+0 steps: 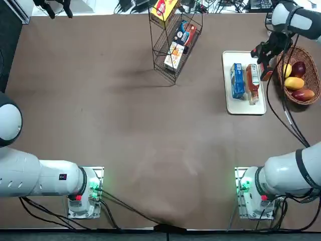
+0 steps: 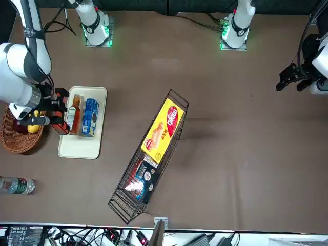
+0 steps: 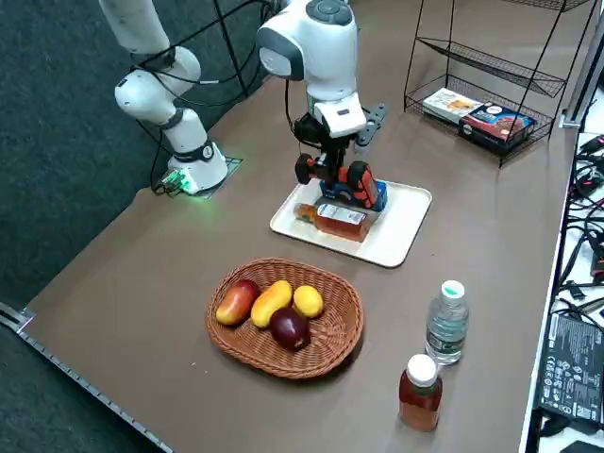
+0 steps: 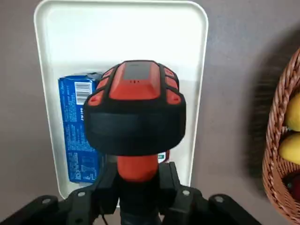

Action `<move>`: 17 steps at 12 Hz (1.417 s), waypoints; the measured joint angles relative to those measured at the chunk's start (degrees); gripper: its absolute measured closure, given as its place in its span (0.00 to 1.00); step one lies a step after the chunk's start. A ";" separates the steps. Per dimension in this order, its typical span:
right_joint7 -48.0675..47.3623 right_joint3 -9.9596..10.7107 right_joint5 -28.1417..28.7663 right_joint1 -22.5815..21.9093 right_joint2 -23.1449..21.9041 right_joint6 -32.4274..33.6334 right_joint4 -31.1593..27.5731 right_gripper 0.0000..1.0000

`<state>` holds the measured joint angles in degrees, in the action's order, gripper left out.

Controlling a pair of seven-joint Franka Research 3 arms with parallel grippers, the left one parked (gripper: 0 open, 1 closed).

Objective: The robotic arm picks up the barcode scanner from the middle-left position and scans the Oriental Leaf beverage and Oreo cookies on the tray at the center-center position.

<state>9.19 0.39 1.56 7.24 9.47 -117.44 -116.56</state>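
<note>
The right gripper (image 4: 138,180) has its jaws clamped round a red-and-black scanner (image 4: 136,108). Near them, a white rectangular tray (image 1: 239,57) bears a blue packet (image 1: 237,81) and reddish-brown bottle (image 1: 252,84).

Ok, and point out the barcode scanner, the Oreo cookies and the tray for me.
Barcode scanner (image 4: 136,112): right wrist view, on its black and red head.
Oreo cookies (image 1: 237,81): top view, on the packet's blue face.
Tray (image 3: 401,222): right side view, bare white surface.

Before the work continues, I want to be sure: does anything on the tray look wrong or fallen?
The amber bottle lies on its side on the tray, cap on; no spill shows.
</note>
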 joint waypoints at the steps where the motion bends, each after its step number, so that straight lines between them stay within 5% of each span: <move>1: 0.18 0.00 -0.06 0.38 0.12 0.00 -0.14 0.58; 17: 0.27 -1.00 -0.82 0.77 1.75 -3.02 -1.16 0.58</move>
<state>9.46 -0.60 0.74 8.01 11.22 -120.46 -117.72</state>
